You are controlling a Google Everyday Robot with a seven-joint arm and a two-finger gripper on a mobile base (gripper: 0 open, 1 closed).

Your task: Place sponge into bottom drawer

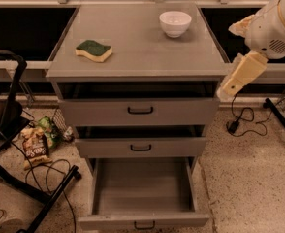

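Note:
The sponge (pixel 93 50), dark green over pale yellow, lies on the left of the grey cabinet top (pixel 142 57). The bottom drawer (pixel 142 191) is pulled out and shows a bare grey tray with a small black handle (pixel 144 225) on its front. My gripper (pixel 238 75) hangs at the cabinet's right edge, well above top level, under the white arm joint (pixel 273 30). It is far to the right of the sponge and touches nothing.
A white bowl (pixel 175 23) stands at the back right of the cabinet top. The two upper drawers (pixel 140 111) (pixel 140 148) stand slightly ajar. A black stand (pixel 7 115), cables and snack bags (pixel 34 147) lie at left. A cable (pixel 239 121) and a stand leg (pixel 280 120) lie at right.

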